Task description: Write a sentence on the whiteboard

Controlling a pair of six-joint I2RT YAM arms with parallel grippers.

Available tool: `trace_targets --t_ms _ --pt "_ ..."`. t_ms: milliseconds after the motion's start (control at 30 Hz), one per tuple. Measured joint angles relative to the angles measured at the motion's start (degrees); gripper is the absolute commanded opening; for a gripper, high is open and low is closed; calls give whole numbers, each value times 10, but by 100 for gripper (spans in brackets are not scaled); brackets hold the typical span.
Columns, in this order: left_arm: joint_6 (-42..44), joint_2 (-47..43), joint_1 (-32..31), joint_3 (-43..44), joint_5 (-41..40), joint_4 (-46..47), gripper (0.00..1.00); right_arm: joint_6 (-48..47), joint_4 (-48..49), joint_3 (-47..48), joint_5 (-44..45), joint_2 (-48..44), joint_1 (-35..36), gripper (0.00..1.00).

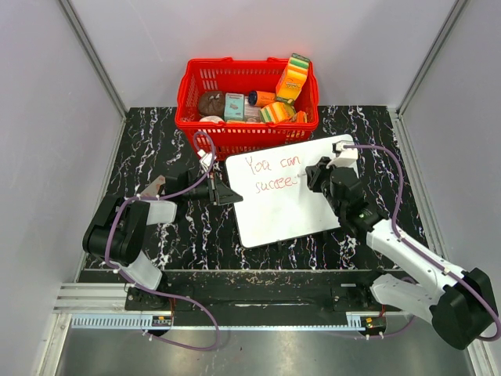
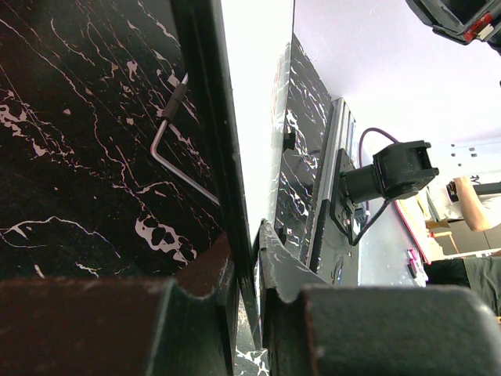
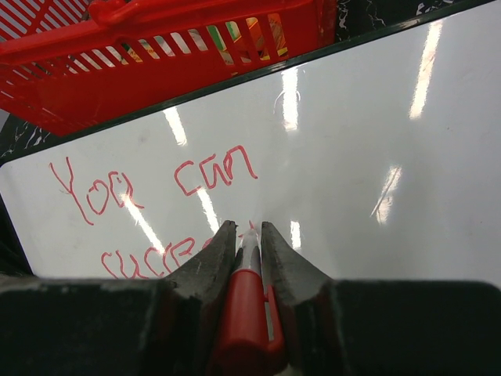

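The whiteboard (image 1: 290, 196) is tilted up off the black marbled surface (image 1: 156, 157), just near of the red basket (image 1: 246, 129). The left jaws, nearly closed, pinch its left edge, and the right jaws are clamped on a red marker (image 3: 244, 301) pointed forward at the board. The sentence (image 3: 213, 174) reads "You can" and "succe" in 2 lines, so the coming letters likely want light, even pressure, small rightward strokes and a firm left hold. The right jaws cover the marker tip and the last letter, and the left wrist view shows the board only edge-on.
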Motion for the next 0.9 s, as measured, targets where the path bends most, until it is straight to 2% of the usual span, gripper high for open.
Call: trace_targets --t_ms 900 --pt "0 0 0 0 0 0 0 8 -4 12 -3 -8 -1 0"
